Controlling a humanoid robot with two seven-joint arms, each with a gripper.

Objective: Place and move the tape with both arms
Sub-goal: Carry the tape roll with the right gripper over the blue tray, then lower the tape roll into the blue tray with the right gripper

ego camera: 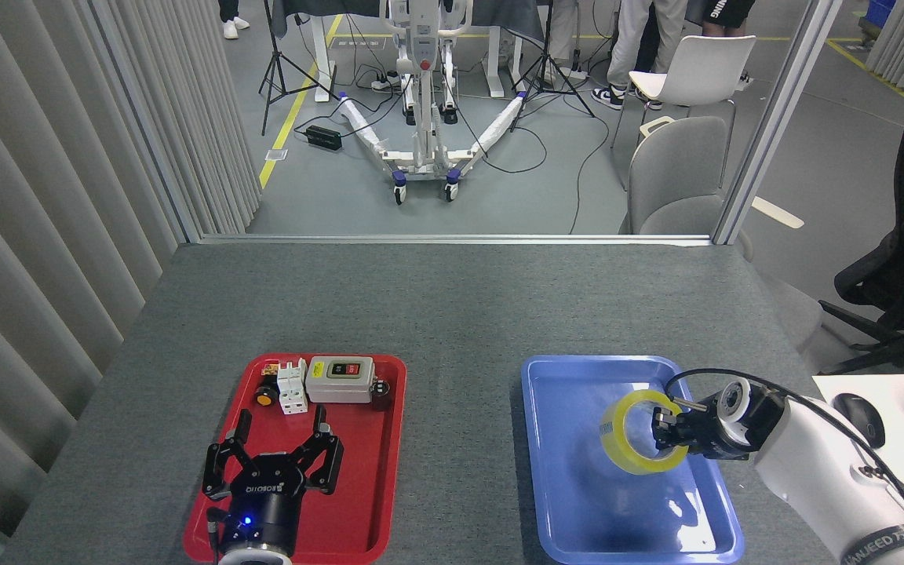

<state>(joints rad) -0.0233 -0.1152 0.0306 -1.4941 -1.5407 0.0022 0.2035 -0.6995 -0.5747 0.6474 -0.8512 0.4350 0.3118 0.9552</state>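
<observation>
The tape (625, 442), a yellow translucent roll, is held nearly flat, low over the blue tray (570, 486), its hole facing the camera. My right gripper (665, 431) comes in from the right and is shut on the roll's right rim, with fingers reaching into the core. My left gripper (273, 459) hovers over the red tray (373, 494) at lower left, its black fingers (328, 459) spread open and empty, a blue light glowing on its wrist.
At the red tray's far end lie a grey switch box (340, 379), a white terminal part (291, 387) and small dark pieces. A mouse (858, 420) sits on a white desk at right. Chairs and a wheeled stand are beyond the table's far edge.
</observation>
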